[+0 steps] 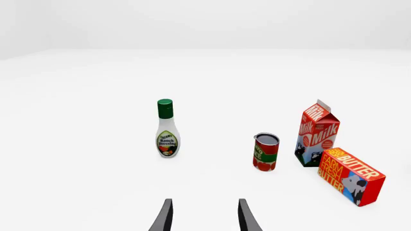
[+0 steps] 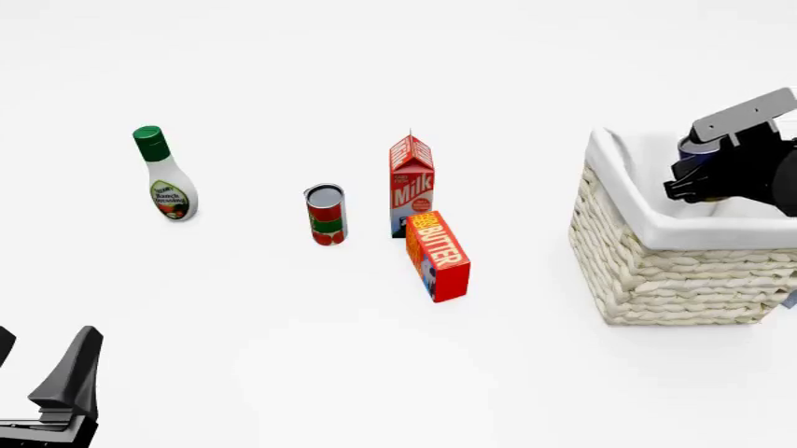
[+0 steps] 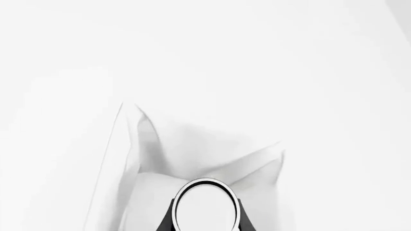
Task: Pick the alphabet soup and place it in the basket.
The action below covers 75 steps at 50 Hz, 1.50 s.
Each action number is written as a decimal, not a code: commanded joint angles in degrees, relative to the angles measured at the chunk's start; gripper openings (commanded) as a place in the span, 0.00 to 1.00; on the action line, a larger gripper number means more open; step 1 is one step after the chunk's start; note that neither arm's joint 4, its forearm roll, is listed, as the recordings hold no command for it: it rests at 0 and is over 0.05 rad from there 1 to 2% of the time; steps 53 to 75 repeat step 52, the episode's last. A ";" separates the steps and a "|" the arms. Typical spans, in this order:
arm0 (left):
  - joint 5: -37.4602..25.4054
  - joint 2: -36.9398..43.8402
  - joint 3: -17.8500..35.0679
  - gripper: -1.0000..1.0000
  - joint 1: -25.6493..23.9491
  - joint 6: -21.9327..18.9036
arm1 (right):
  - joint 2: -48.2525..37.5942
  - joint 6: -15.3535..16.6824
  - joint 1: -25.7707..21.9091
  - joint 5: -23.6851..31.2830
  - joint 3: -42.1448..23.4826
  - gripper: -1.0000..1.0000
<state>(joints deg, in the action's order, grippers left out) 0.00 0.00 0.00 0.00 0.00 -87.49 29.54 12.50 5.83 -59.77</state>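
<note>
The alphabet soup shows as a silver-white round top (image 3: pixel 205 208) between the dark fingers of my right gripper (image 3: pixel 205 222), which is shut on it. In the front view only a sliver of its blue label (image 2: pixel 697 151) peeks out behind that gripper (image 2: pixel 700 182). The can hangs above the inside of the basket (image 2: pixel 660 271), a cream wicker square at the right, whose white cloth lining (image 3: pixel 192 144) spreads below the can. My left gripper (image 2: pixel 37 362) is open and holds nothing, low at the near left, far from the basket; its fingertips frame bare table in the left wrist view (image 1: pixel 205 216).
A ranch dressing bottle (image 2: pixel 164 177) stands at the far left. A red-and-green can (image 2: pixel 327 217), a milk carton (image 2: pixel 412 185) and a butter box (image 2: pixel 439 254) cluster mid-table, left of the basket. The same four items appear ahead of my left gripper.
</note>
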 commanded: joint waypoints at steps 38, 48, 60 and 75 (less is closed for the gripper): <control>0.00 0.00 0.00 1.00 0.00 0.00 | 0.71 -1.32 0.42 -0.05 -0.66 1.00; 0.00 0.00 0.00 1.00 0.00 0.00 | 3.15 -1.80 -0.22 0.99 -0.97 1.00; 0.00 0.00 0.00 1.00 0.00 0.00 | 4.84 -2.12 -0.69 1.23 -1.15 1.00; 0.00 0.00 0.00 1.00 0.00 0.00 | 4.84 -2.12 -0.69 1.23 -1.15 1.00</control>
